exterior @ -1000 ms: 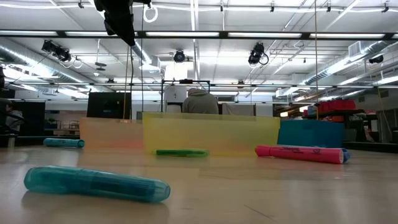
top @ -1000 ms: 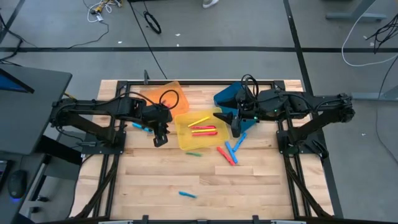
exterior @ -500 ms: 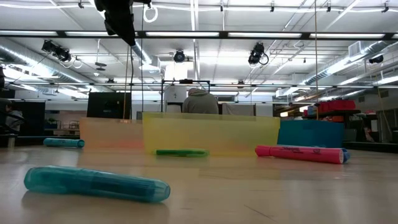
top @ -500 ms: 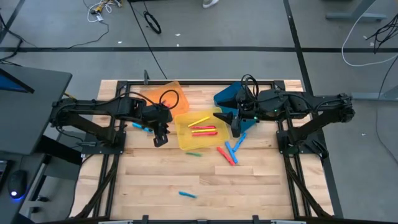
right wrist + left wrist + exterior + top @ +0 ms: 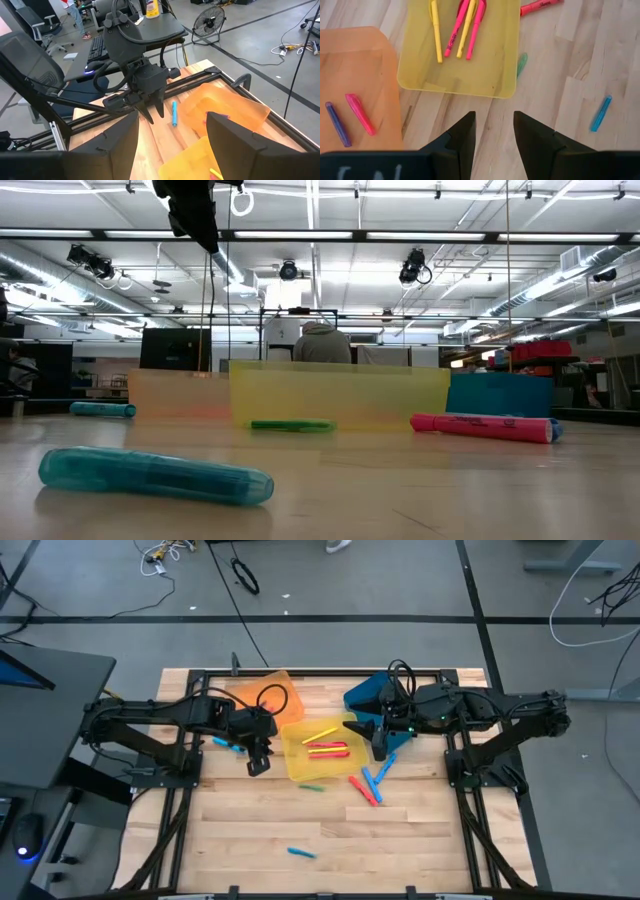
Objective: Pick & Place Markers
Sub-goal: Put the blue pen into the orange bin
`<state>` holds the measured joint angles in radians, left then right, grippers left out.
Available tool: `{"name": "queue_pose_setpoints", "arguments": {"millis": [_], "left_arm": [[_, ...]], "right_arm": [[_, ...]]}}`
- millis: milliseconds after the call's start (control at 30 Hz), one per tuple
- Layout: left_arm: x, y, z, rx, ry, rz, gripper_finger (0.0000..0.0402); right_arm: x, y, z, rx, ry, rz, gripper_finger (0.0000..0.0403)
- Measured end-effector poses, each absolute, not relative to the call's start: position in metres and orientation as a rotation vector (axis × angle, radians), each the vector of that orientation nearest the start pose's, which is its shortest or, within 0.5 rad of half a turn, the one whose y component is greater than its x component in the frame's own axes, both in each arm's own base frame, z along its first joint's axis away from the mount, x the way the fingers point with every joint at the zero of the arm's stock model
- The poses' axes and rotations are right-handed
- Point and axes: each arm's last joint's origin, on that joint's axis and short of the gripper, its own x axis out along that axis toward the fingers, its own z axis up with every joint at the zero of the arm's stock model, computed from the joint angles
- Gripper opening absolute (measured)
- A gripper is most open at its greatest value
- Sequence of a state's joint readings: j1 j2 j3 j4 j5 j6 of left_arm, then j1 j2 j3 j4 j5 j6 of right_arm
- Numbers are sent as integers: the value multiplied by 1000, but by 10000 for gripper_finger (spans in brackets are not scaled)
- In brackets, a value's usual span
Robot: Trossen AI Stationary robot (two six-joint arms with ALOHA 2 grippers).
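Several markers lie about the table. Yellow and pink ones [image 5: 462, 22] lie in the yellow bin [image 5: 470, 75]. A purple marker [image 5: 337, 125] and a pink one [image 5: 360, 114] lie in the orange bin [image 5: 360, 60]. Loose on the wood are a green marker [image 5: 312, 786], a red one [image 5: 362, 790], blue ones [image 5: 378, 772] and a teal one [image 5: 155, 476]. My left gripper [image 5: 494, 117] hangs open above bare wood just left of the yellow bin's near left corner. My right gripper [image 5: 172, 120] is open, high over that bin's right end [image 5: 378, 748].
A blue bin [image 5: 372, 698] stands at the back right, under my right arm. A blue marker [image 5: 228, 744] lies beside the orange bin [image 5: 265, 697]. Another blue marker [image 5: 301, 853] lies alone on the open wood near the front edge. A dark frame rims the table.
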<state>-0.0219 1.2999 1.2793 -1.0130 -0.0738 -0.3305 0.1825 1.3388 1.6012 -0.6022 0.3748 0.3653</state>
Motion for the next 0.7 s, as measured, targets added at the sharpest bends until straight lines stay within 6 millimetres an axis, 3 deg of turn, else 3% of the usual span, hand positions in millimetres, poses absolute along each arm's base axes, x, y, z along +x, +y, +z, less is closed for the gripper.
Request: {"name": "queue_pose_setpoints", "arguments": {"millis": [333,533,700], "left_arm": [[239,-20,322,-272,1133,130,138],[241,-48,317,-313,1152,62,138],[246,-76,316,-247,1102,-28,138]], "right_arm": [[267,38,450,267,295,-249,236],[266,38,448,264,313,-251,236],[264,39,442,276,378,-232,236]]}}
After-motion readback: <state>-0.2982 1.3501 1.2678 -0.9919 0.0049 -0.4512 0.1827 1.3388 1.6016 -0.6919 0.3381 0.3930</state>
